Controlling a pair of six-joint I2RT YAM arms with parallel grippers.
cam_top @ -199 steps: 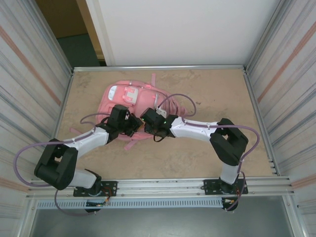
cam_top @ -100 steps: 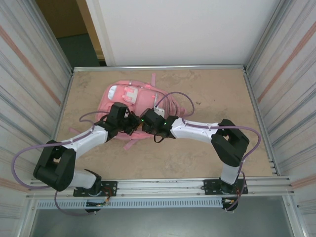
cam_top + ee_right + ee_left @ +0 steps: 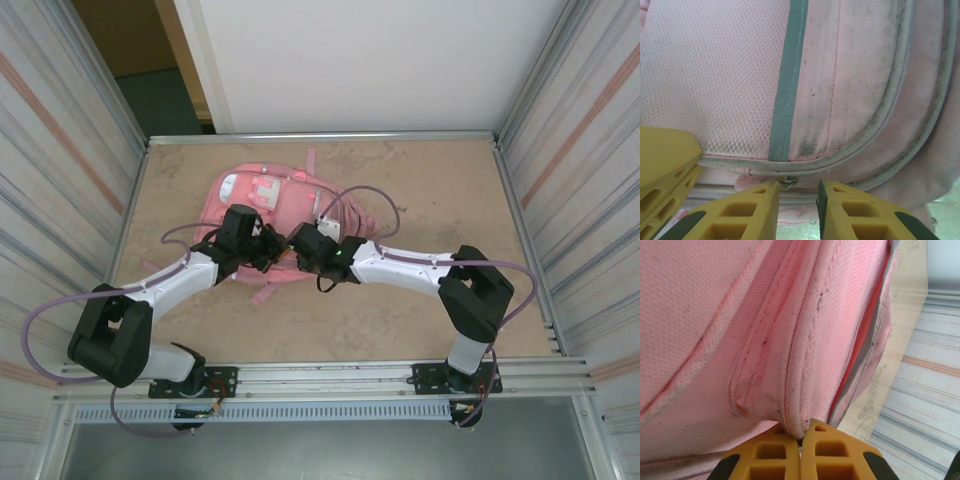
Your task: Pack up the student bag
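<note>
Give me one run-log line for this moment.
left gripper: shut on student bag edge | right gripper: open, at zipper pull

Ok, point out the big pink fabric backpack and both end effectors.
big pink fabric backpack [image 3: 250, 188]: top view, on its front pocket.
left end effector [image 3: 800, 439]: left wrist view, between the fingertips.
right end effector [image 3: 797, 187]: right wrist view, between the fingertips.
</note>
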